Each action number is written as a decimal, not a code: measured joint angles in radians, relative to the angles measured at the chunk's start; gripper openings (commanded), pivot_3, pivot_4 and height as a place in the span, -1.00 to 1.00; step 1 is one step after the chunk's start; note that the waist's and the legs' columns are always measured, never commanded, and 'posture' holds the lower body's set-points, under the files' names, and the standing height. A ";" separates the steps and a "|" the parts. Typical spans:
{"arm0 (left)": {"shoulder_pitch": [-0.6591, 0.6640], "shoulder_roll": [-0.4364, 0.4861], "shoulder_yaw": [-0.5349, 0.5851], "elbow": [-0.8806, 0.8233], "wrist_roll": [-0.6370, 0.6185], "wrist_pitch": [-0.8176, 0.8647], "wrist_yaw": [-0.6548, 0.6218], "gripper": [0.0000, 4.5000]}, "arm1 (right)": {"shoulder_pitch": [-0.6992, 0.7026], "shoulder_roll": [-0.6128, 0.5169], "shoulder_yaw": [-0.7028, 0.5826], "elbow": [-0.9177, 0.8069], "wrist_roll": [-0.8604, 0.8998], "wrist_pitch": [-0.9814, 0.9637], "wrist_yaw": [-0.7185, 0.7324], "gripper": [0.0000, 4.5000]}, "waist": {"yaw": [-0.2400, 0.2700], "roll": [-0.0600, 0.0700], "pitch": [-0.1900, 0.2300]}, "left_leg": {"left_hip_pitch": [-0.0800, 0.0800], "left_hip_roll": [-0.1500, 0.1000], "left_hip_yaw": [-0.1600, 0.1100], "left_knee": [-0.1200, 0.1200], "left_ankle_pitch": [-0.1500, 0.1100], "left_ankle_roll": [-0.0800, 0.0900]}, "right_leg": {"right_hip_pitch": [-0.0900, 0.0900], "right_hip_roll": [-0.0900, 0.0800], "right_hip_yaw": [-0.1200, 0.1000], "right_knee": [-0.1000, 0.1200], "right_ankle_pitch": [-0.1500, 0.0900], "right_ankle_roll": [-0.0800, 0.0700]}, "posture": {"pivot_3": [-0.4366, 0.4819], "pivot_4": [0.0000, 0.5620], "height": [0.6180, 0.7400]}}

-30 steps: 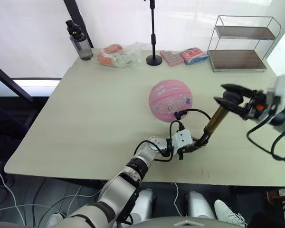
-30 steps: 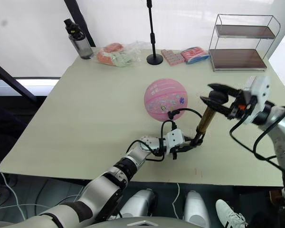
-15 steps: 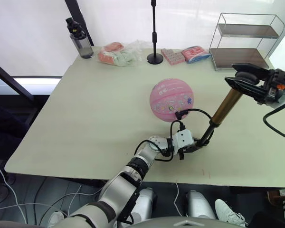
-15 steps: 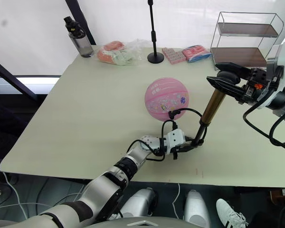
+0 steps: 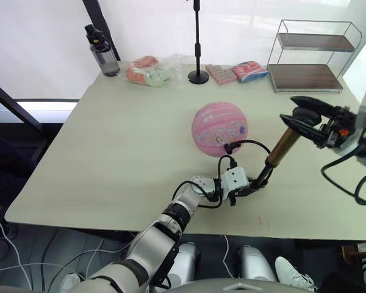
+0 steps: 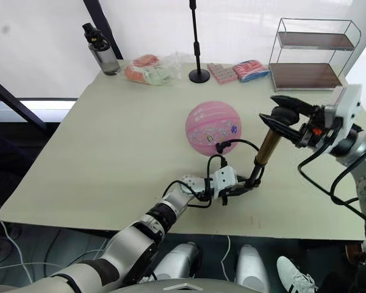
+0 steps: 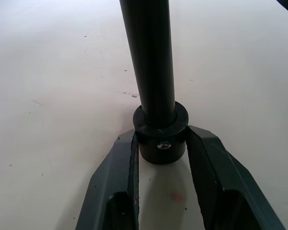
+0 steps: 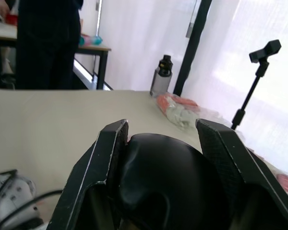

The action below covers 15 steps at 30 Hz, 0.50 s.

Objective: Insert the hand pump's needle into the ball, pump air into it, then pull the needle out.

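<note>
Left gripper (image 7: 161, 153) clamps the hand pump (image 5: 283, 146) at its base cap. Right gripper (image 8: 161, 177) grips the T-handle (image 6: 285, 115), hose running to the ball (image 5: 219, 129).

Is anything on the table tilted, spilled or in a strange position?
Only the pump is askew: it leans toward the robot's right, the left hand shut on its base, the right hand on its handle. Nothing is spilled.

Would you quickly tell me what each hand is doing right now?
Left hand: closed on the pump base.
Right hand: closed on the pump handle.
</note>
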 measured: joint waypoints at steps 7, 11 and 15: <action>-0.001 0.004 0.000 0.004 0.000 0.000 0.002 -0.52 | 0.064 0.091 0.061 0.076 -0.079 -0.112 -0.001 -0.10 | -0.004 -0.003 -0.003 | 0.001 0.000 0.000 0.000 0.000 0.000 | 0.001 0.001 0.000 0.000 0.000 0.000 | -0.05 -0.47 0.93; 0.000 0.006 0.000 0.006 0.000 0.000 0.002 -0.52 | 0.097 0.151 0.115 0.128 -0.140 -0.178 -0.005 -0.10 | -0.004 -0.004 -0.005 | 0.002 0.001 -0.001 0.000 0.000 0.000 | 0.001 0.002 0.001 0.000 0.000 0.000 | -0.05 -0.47 0.93; 0.001 0.008 0.000 0.010 0.000 0.002 0.002 -0.52 | 0.125 0.206 0.166 0.213 -0.217 -0.263 -0.006 -0.10 | -0.005 -0.005 -0.010 | 0.002 0.001 -0.001 0.000 0.000 0.000 | 0.001 0.003 0.001 0.000 0.000 -0.001 | -0.05 -0.47 0.93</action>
